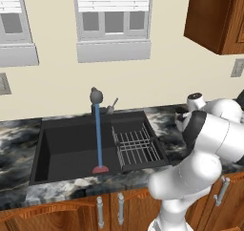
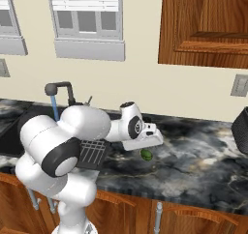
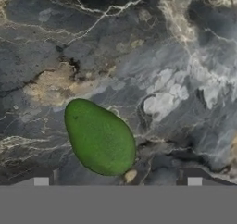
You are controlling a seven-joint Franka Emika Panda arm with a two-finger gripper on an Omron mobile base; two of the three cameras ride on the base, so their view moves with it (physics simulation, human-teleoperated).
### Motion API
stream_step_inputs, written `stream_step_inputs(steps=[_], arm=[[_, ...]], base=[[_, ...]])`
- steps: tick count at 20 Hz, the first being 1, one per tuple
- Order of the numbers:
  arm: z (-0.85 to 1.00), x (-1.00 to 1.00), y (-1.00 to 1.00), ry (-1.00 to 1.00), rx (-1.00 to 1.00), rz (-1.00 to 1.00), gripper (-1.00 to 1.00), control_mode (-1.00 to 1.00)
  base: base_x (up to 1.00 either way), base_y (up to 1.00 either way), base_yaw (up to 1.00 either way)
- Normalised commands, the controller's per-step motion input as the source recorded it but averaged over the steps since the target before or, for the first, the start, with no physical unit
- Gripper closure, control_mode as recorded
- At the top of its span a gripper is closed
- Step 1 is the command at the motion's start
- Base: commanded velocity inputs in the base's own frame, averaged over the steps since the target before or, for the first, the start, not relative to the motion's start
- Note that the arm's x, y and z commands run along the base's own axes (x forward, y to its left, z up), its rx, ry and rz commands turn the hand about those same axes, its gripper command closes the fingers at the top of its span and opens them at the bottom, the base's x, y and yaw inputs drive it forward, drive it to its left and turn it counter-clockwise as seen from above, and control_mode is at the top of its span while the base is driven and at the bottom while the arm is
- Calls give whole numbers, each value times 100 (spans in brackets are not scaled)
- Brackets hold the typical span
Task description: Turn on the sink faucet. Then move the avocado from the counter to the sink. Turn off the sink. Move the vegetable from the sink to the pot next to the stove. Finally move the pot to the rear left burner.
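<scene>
Marbled dark counter, my hand poised over the avocado.

Nearest to me, my gripper stands spread wide and holds nothing, one fingertip to each side of the green avocado, which lies on the counter just beyond them, untouched. Seen from the right base, the avocado rests right under my hand, beside the drying rack. Farther off lies the black sink, where a blue stream of water falls from the faucet into the basin. Behind it rise the cream wall and the windows.
</scene>
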Motion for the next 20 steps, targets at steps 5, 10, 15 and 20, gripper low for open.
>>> stream_step_inputs(steps=[5,10,15,20], arm=[[-20,5,0,0,0,11,-100,-100],[-12,4,-2,0,0,13,-100,-100],[-19,1,-2,0,0,12,-100,-100],[-22,5,-6,0,0,11,-100,-100]], base=[[0,0,0],[0,0,0],[0,0,0],[0,0,0]])
